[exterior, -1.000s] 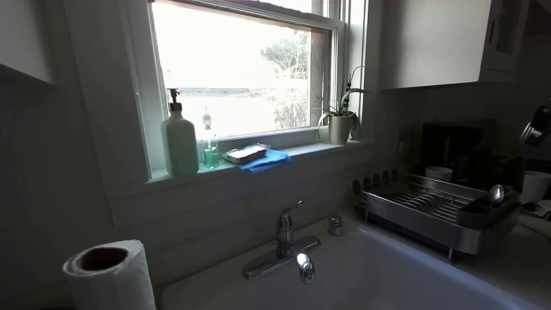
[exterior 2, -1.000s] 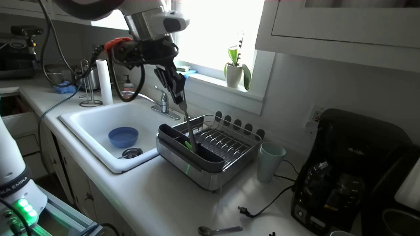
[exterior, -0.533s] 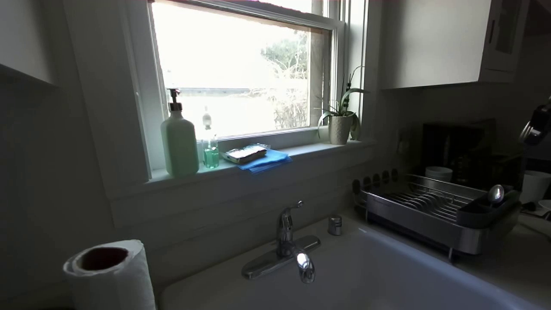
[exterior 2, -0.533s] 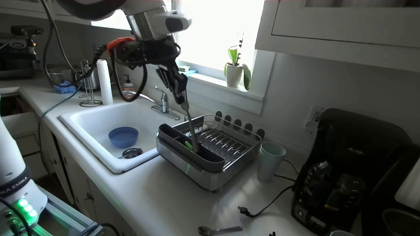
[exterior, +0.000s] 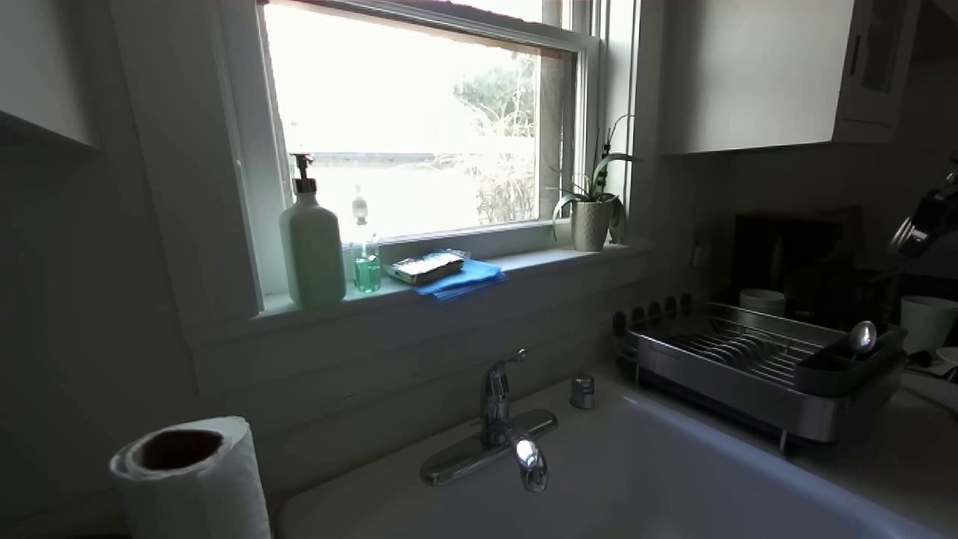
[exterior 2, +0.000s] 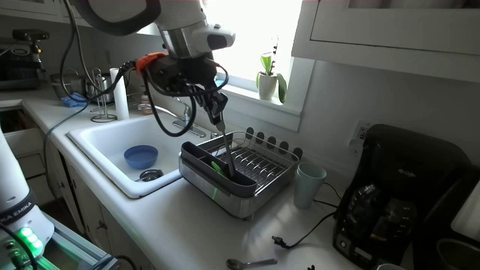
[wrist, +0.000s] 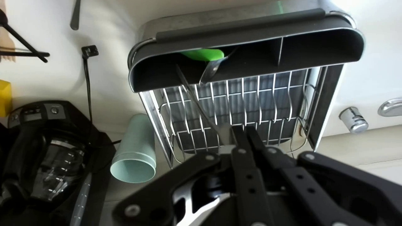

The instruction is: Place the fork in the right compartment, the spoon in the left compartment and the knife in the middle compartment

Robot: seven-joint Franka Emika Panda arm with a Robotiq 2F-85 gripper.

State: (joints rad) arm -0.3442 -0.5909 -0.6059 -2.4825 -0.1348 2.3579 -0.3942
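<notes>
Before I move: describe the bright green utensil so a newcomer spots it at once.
Beside the white sink stands the silver metal dish rack, with a dark grey caddy along one side. Inside it, the bright green utensil shows a rounded end. Its colour sets it apart from the silver metal spoon there.

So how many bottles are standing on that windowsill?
2. In an exterior view, a tall pump bottle stands toward the picture-left end of the windowsill, and a small clear bottle stands just right of it. Another could be hidden behind them.

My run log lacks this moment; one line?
End effector: holding fork; fork: tilted, handle tip seemingly inside caddy; release: not yet; spoon: on counter
</notes>
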